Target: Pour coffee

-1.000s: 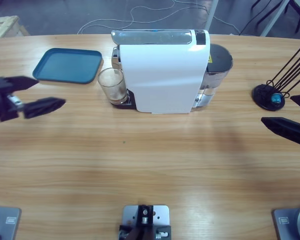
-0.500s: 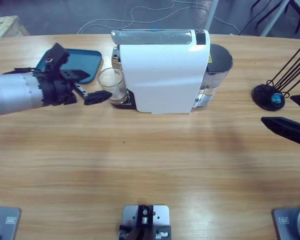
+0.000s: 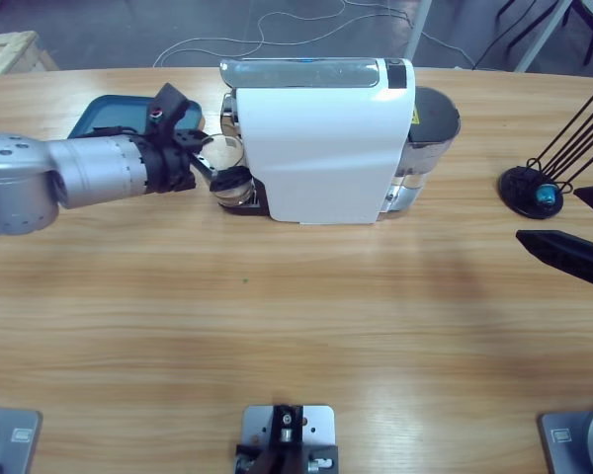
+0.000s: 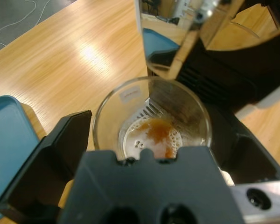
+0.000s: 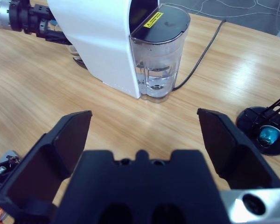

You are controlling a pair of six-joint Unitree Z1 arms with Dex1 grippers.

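The long wooden bench [image 3: 296,326] carries everything here, and the biggest thing on it is the white boxy coffee machine [image 3: 326,148] with its clear water tank [image 5: 157,65] at the back end. Beside the machine's spout end lies the flat teal plastic tray [image 3: 104,117]. Under the spout stands the clear round drinking glass [image 4: 151,123], and my left pincer [image 4: 151,154] is spread wide around it, one jaw on either side of the glass wall, not yet pressing on it as far as I can tell. At the bottom of that glass sits the coffee [image 4: 159,135], a thin reddish-brown puddle with pale foam round it. My right pincer [image 5: 144,144] hangs with its jaws gaping on nothing, well apart from the machine.

I judge this the grasping step: next I should squeeze gently on the glass, then draw it straight out from under the spout, keeping it upright.
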